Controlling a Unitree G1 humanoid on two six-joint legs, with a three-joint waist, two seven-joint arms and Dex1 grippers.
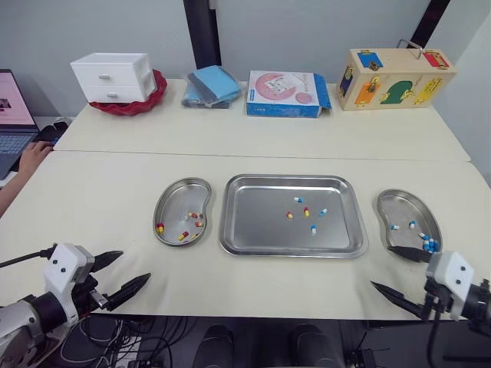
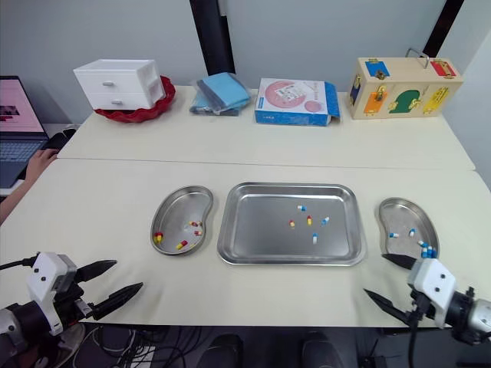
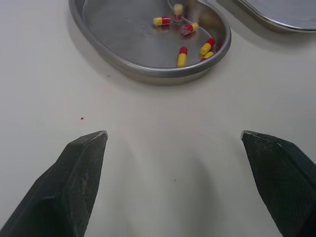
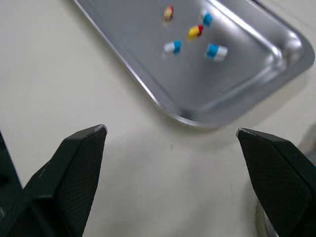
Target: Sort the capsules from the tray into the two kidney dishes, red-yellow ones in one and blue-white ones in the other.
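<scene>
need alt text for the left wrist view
The left gripper, open, points across the table at a steel kidney dish holding several red-yellow capsules. An edge of the tray shows past the dish.

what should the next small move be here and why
Probably move the open right gripper forward over the tray toward the nearest blue-white capsule. Five capsules lie unsorted there, this gripper is empty near the table's front edge, and the right kidney dish beside it already holds blue-white ones.
</scene>
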